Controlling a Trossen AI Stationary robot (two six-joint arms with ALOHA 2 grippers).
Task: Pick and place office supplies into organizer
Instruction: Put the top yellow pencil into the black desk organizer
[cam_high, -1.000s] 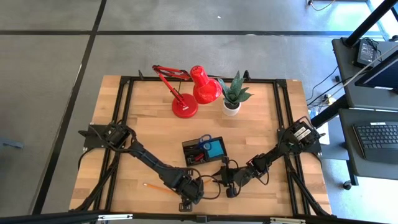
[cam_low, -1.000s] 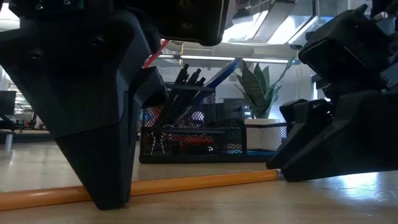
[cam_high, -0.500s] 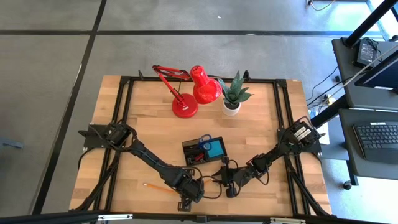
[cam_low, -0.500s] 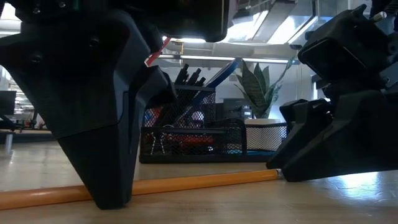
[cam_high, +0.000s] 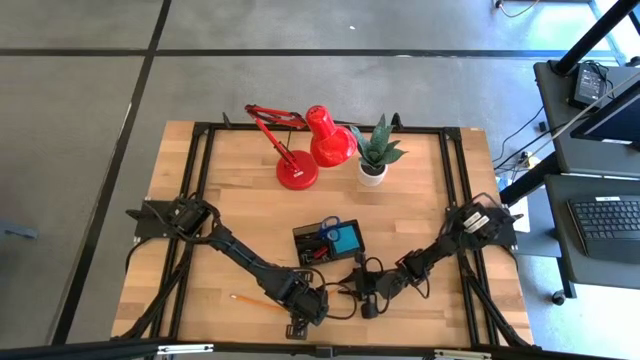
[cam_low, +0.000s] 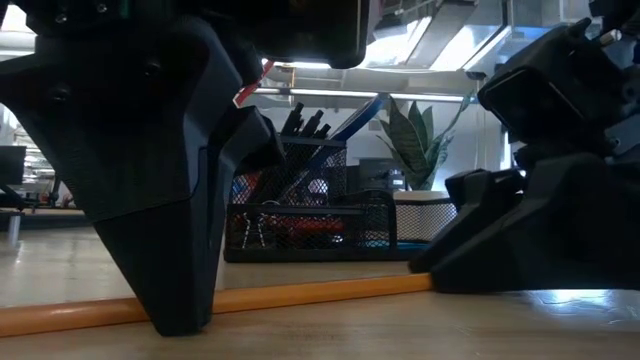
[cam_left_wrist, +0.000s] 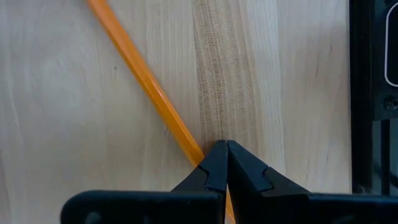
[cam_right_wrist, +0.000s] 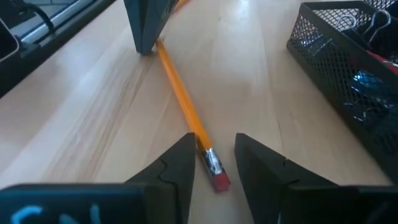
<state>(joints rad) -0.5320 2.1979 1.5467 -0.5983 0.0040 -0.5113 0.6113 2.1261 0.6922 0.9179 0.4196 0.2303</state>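
Note:
An orange pencil with a pink eraser end lies flat on the wooden table near its near edge, also seen in the high view. My left gripper is shut and stands point-down beside the pencil's middle stretch. My right gripper is open and low over the table, one finger on each side of the eraser end; whether a finger touches the pencil does not show. The black mesh organizer stands farther back, holding pens, blue-handled scissors, a blue note pad and clips. My left gripper holds its shut fingertips at the table beside the pencil's middle part, pointing straight down. The pencil runs slantwise past the tips and lies flat on the table.
A red desk lamp and a potted green plant stand at the far side. The organizer is close beside my right gripper. The table's near edge and black frame lie close to my left gripper.
My right gripper has barely moved, low over the pencil's eraser end, and has stayed open. The pencil and my left gripper have kept their places.

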